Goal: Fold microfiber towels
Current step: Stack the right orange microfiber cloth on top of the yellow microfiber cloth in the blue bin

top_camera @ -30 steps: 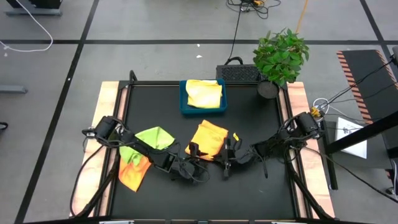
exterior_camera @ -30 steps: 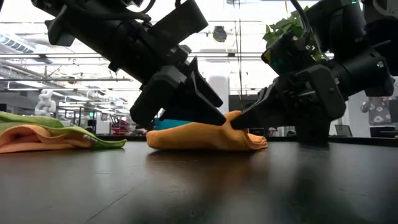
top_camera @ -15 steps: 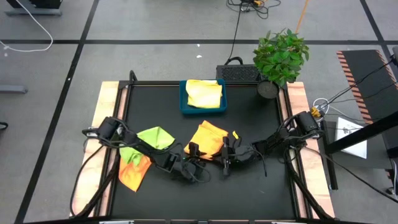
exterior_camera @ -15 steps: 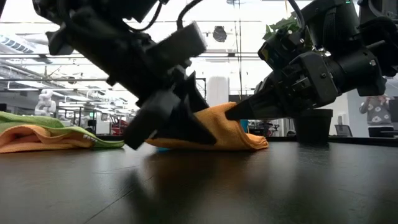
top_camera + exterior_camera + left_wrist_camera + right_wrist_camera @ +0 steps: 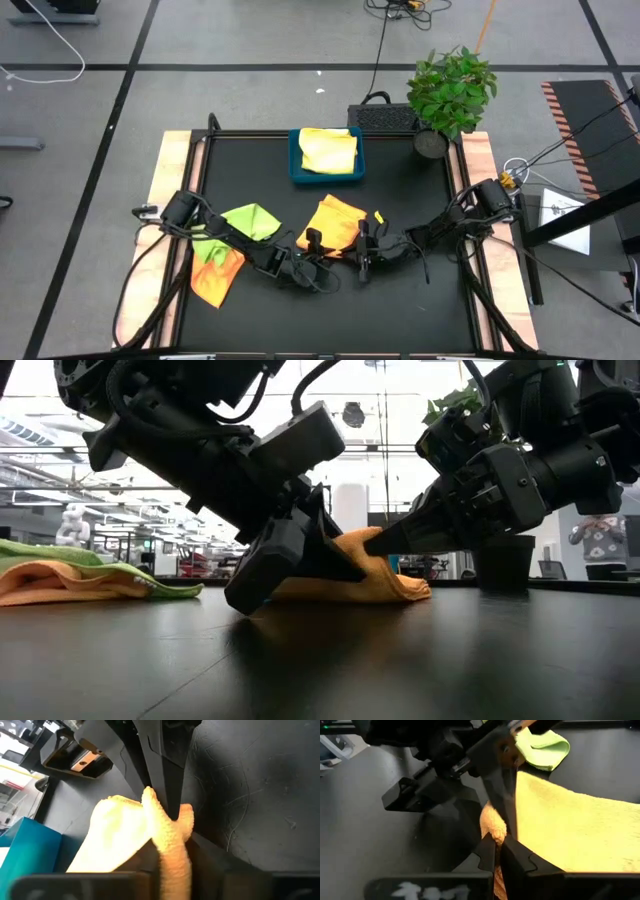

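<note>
**Both end effectors on the near edge of the orange towel**

Because the towels were soft, light microfiber, they looked likely to sag and drape rather than hold a shape, and to cling a little to the surface instead of sliding. A corner or hem seemed the best place to pinch, since a grip in the middle would only bunch the cloth.

At the left side of the tabletop [image 5: 420,300] lay a lime green towel [image 5: 248,220] overlapping another orange towel [image 5: 214,280], both loosely crumpled and not held.

Toward the middle, the left end effector [image 5: 312,243] was at the near edge of the orange towel [image 5: 335,222]; its wrist view showed a ridge of orange cloth pinched between its fingers [image 5: 167,780], so it was gripping that edge. Just beside it, the right end effector [image 5: 366,245] was clamped on the same edge, with a small wad of orange cloth caught at its fingertips [image 5: 492,851]. From the low view the towel sat as a rumpled mound with its near edge lifted slightly.

Behind it, a yellow towel [image 5: 328,150] rested in the blue tray [image 5: 295,170].

The tabletop was matte black with pale wooden side strips. A potted plant [image 5: 452,90] stood at its far right corner, and grey floor with cables lay around it.
</note>
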Controlling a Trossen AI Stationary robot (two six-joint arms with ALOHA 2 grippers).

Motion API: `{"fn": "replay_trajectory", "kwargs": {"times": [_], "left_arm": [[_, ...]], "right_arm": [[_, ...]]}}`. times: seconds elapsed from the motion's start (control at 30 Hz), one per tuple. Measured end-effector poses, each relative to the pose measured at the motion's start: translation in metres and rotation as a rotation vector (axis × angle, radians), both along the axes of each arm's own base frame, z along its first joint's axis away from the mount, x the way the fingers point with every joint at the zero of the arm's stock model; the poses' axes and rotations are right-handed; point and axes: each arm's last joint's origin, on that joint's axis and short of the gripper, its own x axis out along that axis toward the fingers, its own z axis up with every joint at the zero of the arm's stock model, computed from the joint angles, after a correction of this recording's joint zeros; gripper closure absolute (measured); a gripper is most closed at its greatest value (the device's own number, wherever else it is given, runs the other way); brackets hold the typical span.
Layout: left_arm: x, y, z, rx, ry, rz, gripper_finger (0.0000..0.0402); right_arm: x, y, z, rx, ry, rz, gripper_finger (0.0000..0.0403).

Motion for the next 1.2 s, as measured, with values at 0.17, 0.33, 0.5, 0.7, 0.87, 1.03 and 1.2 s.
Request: {"fn": "replay_trajectory", "kwargs": {"times": [0.17, 0.33, 0.5, 0.7, 0.87, 1.03, 1.2], "left_arm": [[0.0, -0.001, 0.0, -0.014, 0.005, -0.018, 0.039], [-0.002, 0.0, 0.007, -0.037, 0.016, -0.033, 0.0396], [-0.005, 0.001, 0.027, -0.051, -0.015, -0.028, 0.0397], [-0.007, 0.005, 0.047, -0.074, -0.03, -0.047, 0.0398], [-0.011, 0.005, 0.057, -0.079, -0.029, -0.054, 0.0399], [-0.015, 0.004, 0.065, -0.083, -0.029, -0.055, 0.04], [-0.017, 0.004, 0.069, -0.09, -0.034, -0.048, 0.04]], "right_arm": [[0.0, 0.0, 0.0, -0.051, -0.002, 0.026, 0.0385], [-0.002, 0.005, 0.002, -0.102, 0.018, 0.106, 0.0319], [-0.009, 0.008, 0.001, -0.177, 0.111, 0.131, 0.0222], [-0.014, 0.012, 0.0, -0.366, 0.146, 0.071, 0.0136], [-0.019, 0.006, -0.007, -0.486, 0.241, -0.013, 0.0117], [-0.02, -0.001, -0.01, -0.513, 0.294, -0.047, 0.0139], [-0.02, -0.006, -0.012, -0.521, 0.324, -0.056, 0.019]]}}
